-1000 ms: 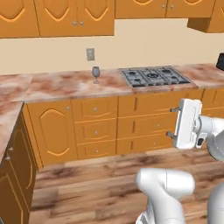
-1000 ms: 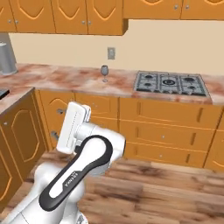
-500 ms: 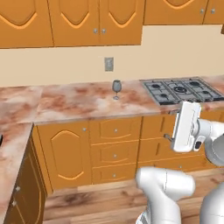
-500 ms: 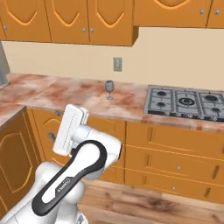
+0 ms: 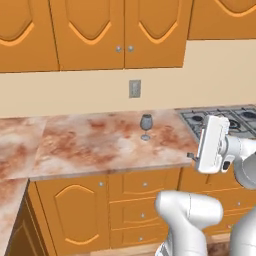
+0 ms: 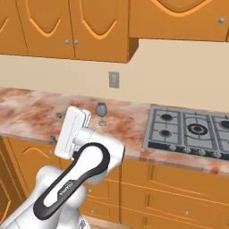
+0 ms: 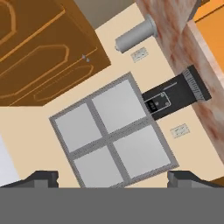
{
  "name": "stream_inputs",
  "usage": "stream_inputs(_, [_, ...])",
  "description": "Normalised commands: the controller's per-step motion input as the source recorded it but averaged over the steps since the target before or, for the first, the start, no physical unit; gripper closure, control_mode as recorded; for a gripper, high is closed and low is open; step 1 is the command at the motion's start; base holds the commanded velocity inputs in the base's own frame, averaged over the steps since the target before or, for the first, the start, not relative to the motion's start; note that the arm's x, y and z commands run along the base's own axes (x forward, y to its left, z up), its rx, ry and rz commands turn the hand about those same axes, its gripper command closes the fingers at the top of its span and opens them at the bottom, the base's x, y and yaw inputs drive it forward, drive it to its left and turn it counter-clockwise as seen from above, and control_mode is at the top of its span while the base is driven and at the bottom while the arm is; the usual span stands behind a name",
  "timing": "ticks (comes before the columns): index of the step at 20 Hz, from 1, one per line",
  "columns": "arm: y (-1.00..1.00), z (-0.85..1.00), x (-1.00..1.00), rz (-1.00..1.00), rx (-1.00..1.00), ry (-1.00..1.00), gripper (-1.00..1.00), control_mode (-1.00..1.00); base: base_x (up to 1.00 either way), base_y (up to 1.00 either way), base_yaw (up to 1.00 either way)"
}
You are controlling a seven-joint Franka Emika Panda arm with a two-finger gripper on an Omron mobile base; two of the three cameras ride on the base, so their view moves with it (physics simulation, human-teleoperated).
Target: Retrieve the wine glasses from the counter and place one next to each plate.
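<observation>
Your claw [image 7: 112, 179], jaws wide apart and empty, sits well short of the small grey-blue stemmed wine glass [image 5: 146, 126] on the marbled worktop [image 5: 90, 145]: likely light, slippery, fragile; take the bowl.

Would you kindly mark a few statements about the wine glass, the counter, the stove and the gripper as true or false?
1. A wine glass stands upright on the counter. True.
2. The gripper is shut on the glass. False: its fingertips stand wide apart with nothing between them, and the glass stands alone on the counter.
3. A stove is set into the counter to the right of the glass. True.
4. The glass stands on the stove. False: it stands on the bare stone, apart from the burners.
5. An outlet sits on the wall above the glass. True.
</observation>
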Motion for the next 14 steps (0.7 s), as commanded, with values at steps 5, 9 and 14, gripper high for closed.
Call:
stream_inputs(5, [0.0, 0.0, 0.0, 0.0, 0.0, 0.0, -1.0, 1.0, 0.64, 0.03, -0.02])
stream_inputs(9, [0.0, 0.0, 0.0, 0.0, 0.0, 0.0, -1.0, 1.0, 0.36, 0.02, -0.08])
stream_inputs(14, [0.0, 0.0, 0.0, 0.0, 0.0, 0.0, -1.0, 1.0, 0.17, 0.15, -0.23])
